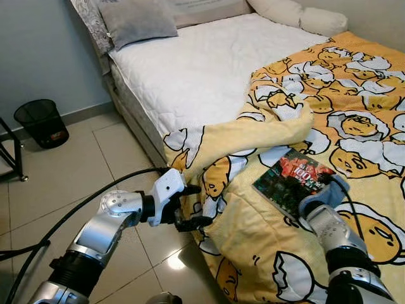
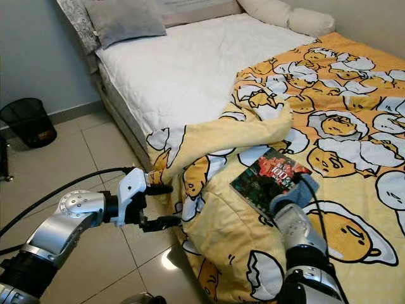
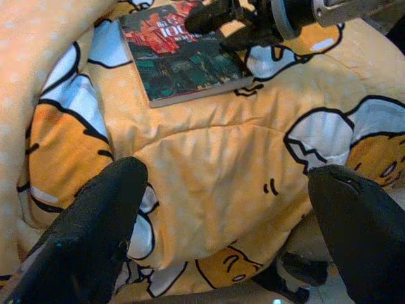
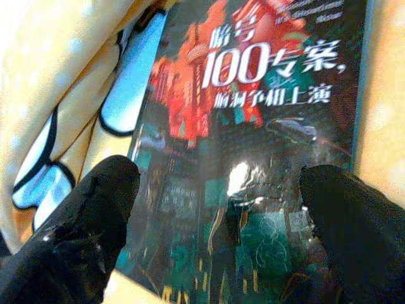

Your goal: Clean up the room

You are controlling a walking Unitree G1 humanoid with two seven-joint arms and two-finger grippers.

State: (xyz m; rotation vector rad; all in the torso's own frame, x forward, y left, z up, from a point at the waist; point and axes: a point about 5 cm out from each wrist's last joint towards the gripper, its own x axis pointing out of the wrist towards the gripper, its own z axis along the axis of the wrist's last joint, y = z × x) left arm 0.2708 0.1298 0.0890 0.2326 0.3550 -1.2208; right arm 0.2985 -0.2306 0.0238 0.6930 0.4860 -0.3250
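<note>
Bed [image 1: 209, 69]: white mattress, bare on the half toward the headboard; long side edge faces the tiled floor [image 1: 69, 171]
Blanket [image 1: 354, 95]: yellow, cartoon egg print, covers the foot half of the bed; bunched and folded back along the side edge, with its near corner hanging over toward the floor
Book [image 1: 292, 180]: dark cover, red artwork and white characters; lies flat on the blanket near the bed's side edge, tilted relative to that edge
Right gripper [image 4: 215, 221]: over the near end of the book, fingers spread apart, one black fingertip [image 4: 95, 209] on each side of the cover; right wrist view shows nothing clamped between them; contact with the cover cannot be told
Right arm [image 1: 345, 253]: reaches in from the near edge of the bed, lying above the blanket
Left gripper [image 1: 195, 206]: at the bed's side edge, just beside the overhanging blanket fold; fingers open wide, left wrist view shows them either side of a bulge of blanket, not gripping it
Pillows: grey pillow [image 1: 136, 19] at the head corner nearest the wall, white pillow [image 1: 297, 16] at the far head corner
Bin [image 1: 41, 122]: black mesh, on the floor against the grey wall, well apart from the bed
Cable [image 1: 76, 209]: black, runs from the left wrist back along the left arm, above the floor
</note>
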